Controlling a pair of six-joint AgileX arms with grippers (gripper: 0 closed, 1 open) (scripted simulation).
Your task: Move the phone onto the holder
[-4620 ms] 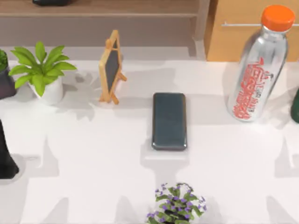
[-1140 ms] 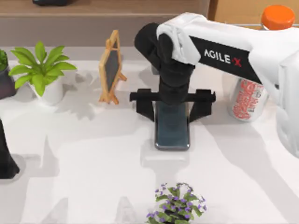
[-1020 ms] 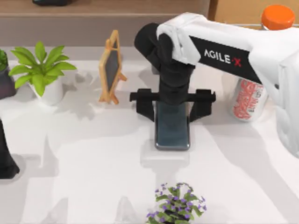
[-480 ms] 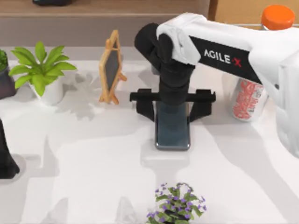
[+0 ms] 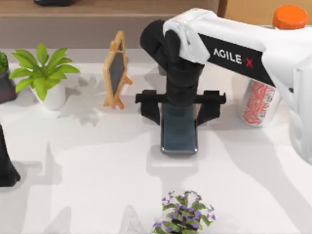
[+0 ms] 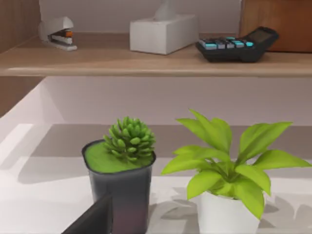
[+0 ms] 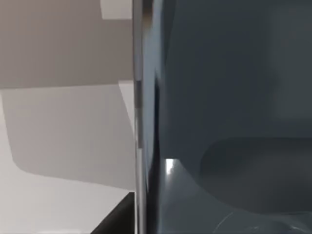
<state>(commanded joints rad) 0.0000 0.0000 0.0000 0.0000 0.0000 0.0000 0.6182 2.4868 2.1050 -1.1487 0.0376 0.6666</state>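
Table (image 5: 87, 161): white, with broad bare room left of and in front of the phone.
Right arm: reaches in from the right rim to the table's middle.
Bottle (image 5: 265, 92): upright, partly hidden behind the arm.
Holder (image 5: 116, 70): small wooden easel, apart from the phone's left.
Phone (image 5: 179, 134): mid-table; near edge clear, far end under the gripper.
Right gripper (image 5: 179, 109): fingers (image 5: 151, 111) spread wide, flanking the phone's long edges.
Left gripper (image 5: 6, 168): at the left rim; cannot tell its grip.
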